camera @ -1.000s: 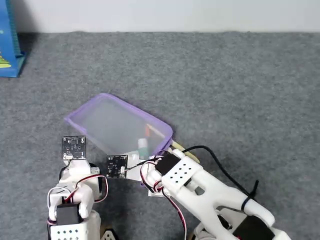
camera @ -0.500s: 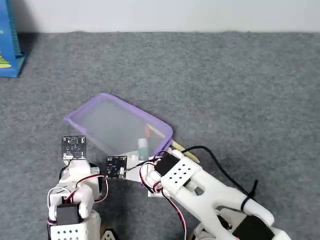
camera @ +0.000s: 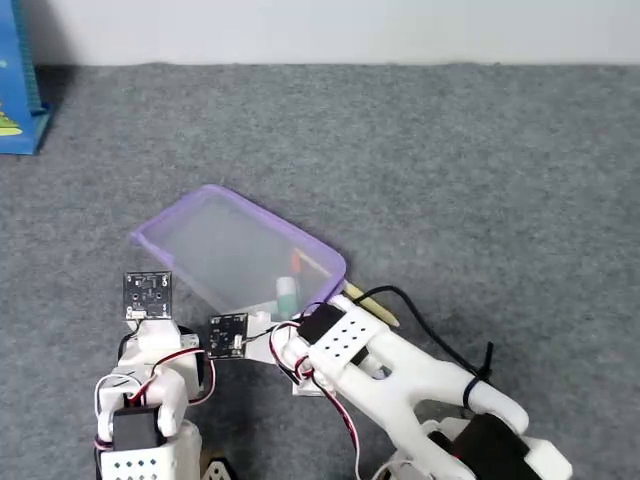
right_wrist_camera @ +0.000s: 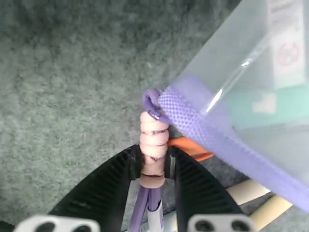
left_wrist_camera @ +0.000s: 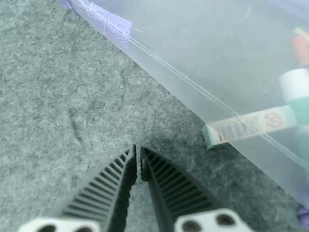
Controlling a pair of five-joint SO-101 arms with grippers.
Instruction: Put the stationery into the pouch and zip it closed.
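A translucent pouch (camera: 235, 255) with purple trim lies flat on the grey carpet. Inside its near end are an orange item (camera: 296, 262) and a white and teal stick (camera: 286, 291). A cream pencil (camera: 372, 306) pokes out at the pouch's corner. My right gripper (right_wrist_camera: 153, 157) is part open around the pink beaded zipper pull (right_wrist_camera: 153, 140) at the purple corner (right_wrist_camera: 193, 113); orange and cream pencils (right_wrist_camera: 251, 200) lie just behind. My left gripper (left_wrist_camera: 138, 162) is shut on nothing, hovering over the carpet just short of the pouch's long edge (left_wrist_camera: 193, 82).
A blue box (camera: 18, 85) stands at the far left by the white wall (camera: 340, 30). Open grey carpet (camera: 480, 180) stretches to the right of and beyond the pouch. Both arm bases crowd the near edge.
My right arm has shifted slightly left while closing its gripper around the zipper pull. The left arm has stayed still.
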